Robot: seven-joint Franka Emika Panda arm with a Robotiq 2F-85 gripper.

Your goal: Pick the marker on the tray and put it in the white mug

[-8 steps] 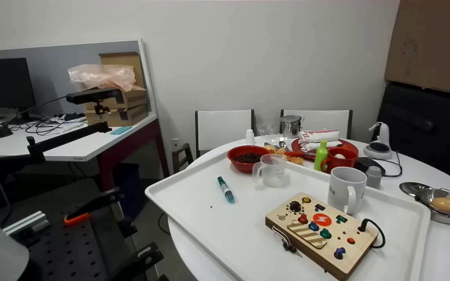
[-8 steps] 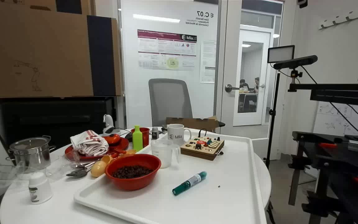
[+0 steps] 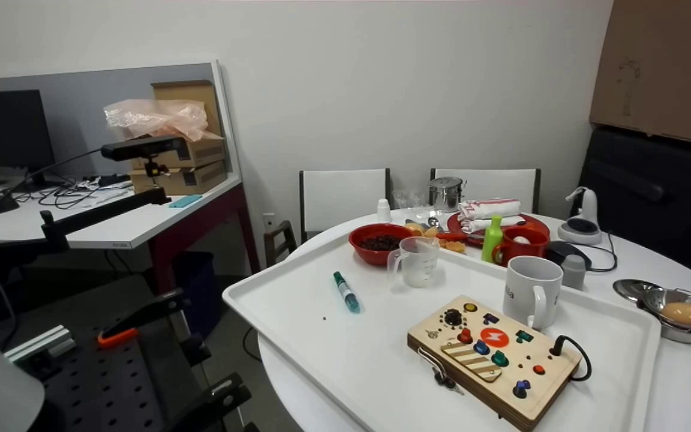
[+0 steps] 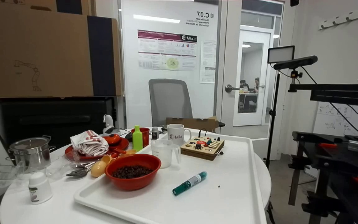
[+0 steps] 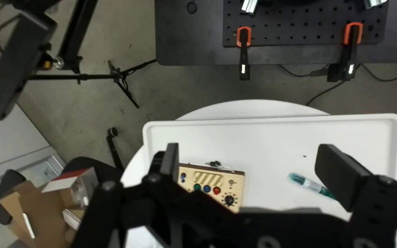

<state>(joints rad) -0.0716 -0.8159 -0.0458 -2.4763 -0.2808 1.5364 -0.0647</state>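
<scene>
The marker, a teal-green stick with a pale label, lies flat on the tray in both exterior views (image 3: 346,293) (image 4: 190,183). It also shows in the wrist view (image 5: 308,184), its one end hidden behind the right finger. The large white tray (image 3: 321,342) rests on a round white table. The white mug (image 3: 524,291) stands upright on the tray behind the wooden board, and also shows in an exterior view (image 4: 175,135). It is hidden in the wrist view. My gripper (image 5: 252,165) is wide open and empty, high above the tray, and out of both exterior views.
The wooden button board (image 3: 492,354) lies on the tray before the mug. A clear measuring cup (image 3: 420,264) and a red bowl (image 4: 133,172) of dark beans stand near the marker. A green bottle (image 4: 137,138) and red cup (image 3: 522,245) stand behind the tray.
</scene>
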